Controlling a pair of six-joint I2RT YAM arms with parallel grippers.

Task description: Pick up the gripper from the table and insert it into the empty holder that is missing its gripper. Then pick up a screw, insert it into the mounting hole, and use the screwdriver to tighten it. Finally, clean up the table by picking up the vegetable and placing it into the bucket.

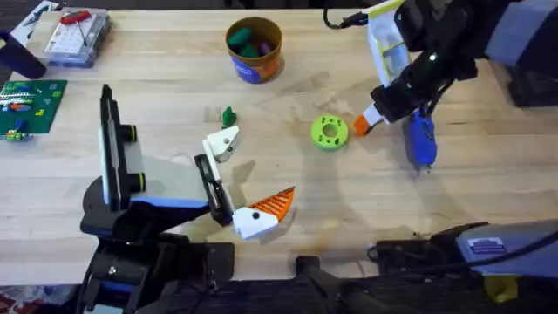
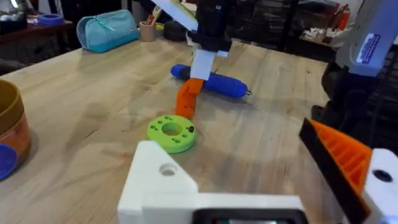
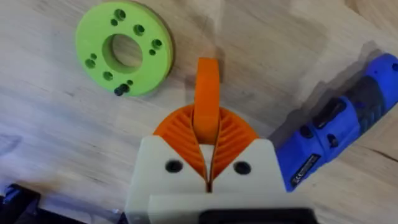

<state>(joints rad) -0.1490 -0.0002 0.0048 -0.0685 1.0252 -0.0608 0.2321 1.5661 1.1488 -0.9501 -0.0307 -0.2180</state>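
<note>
Right hand [image 3: 208,163] clamped on the gripper [image 3: 207,93], beside green disc [image 3: 123,56], left hand's opening unclear

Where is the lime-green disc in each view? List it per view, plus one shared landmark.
Overhead: lime-green disc right of centre, just left of the orange finger piece.
Left wrist: lime-green disc just before that piece.
Right wrist: lime-green disc beside that piece's tip.
Shared landmark: blue screwdriver, beyond the piece.
</note>
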